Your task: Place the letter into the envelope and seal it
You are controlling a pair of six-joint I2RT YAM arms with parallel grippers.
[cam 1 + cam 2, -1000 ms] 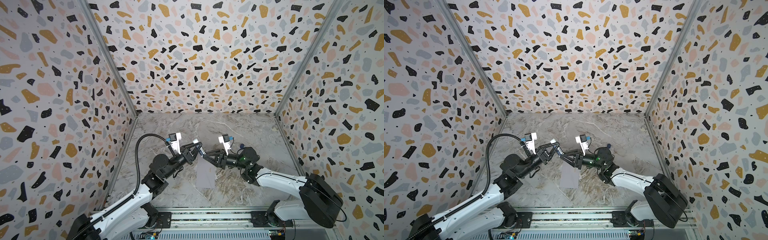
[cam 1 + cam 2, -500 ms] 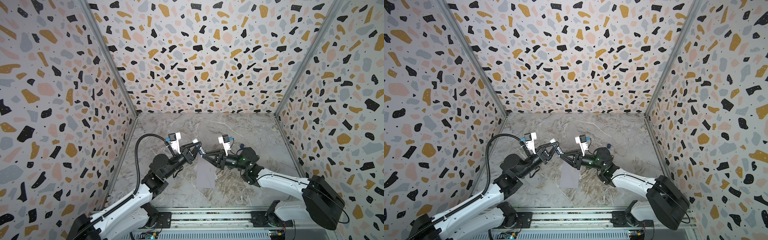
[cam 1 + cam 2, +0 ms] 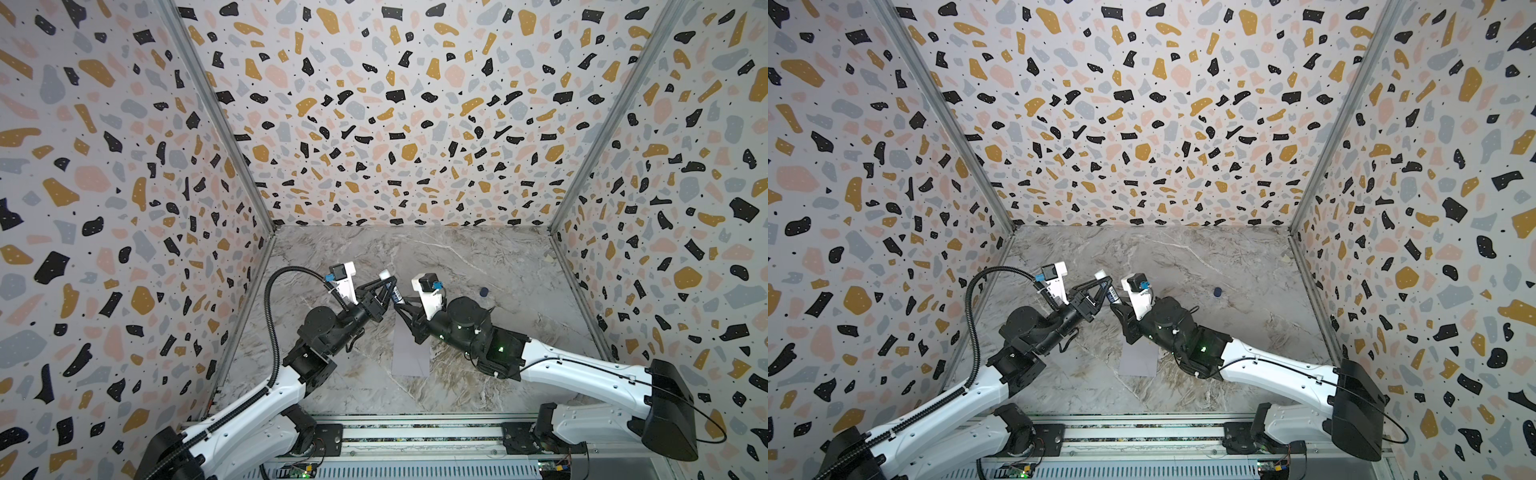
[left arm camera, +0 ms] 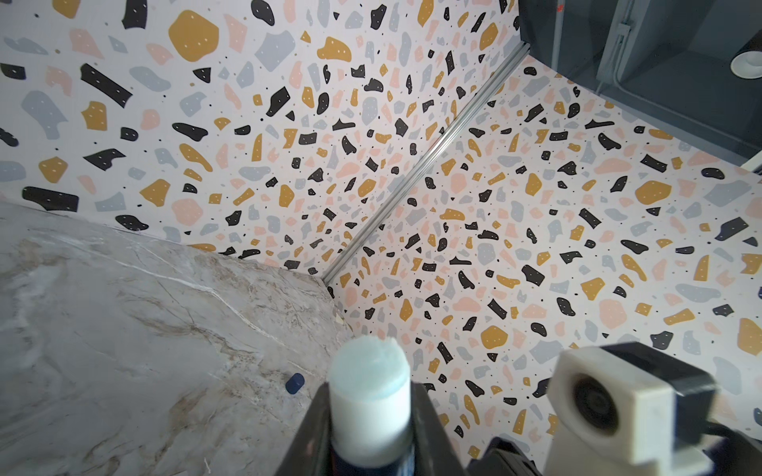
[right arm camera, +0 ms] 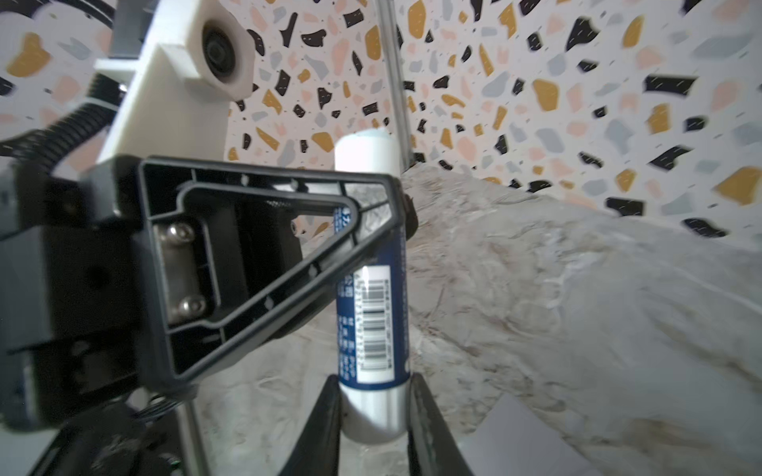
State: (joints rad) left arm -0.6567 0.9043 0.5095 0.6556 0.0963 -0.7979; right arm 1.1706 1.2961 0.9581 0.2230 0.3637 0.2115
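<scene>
Your right gripper has turned: your left gripper [image 3: 386,289] and right gripper [image 5: 373,412] keep jaws clamped on the uncapped glue stick [image 5: 373,313] just up-frame of the envelope [image 3: 411,353], flat lower-centre on the worktop [image 3: 478,257]; letter unseen, so gluing likely follows.

A plain pale grey-lavender rectangular paper envelope [image 3: 409,357] [image 3: 1138,361] is seen lying flat on the marbled grey tabletop [image 3: 478,257], near the front middle. Its long sides run roughly front to back, with a slight slant. The near end and both near corners are exposed; the far end is hidden. In the right wrist view only one smooth corner [image 5: 527,441] is shown. No creases are seen, and the flap's state cannot be told.
</scene>
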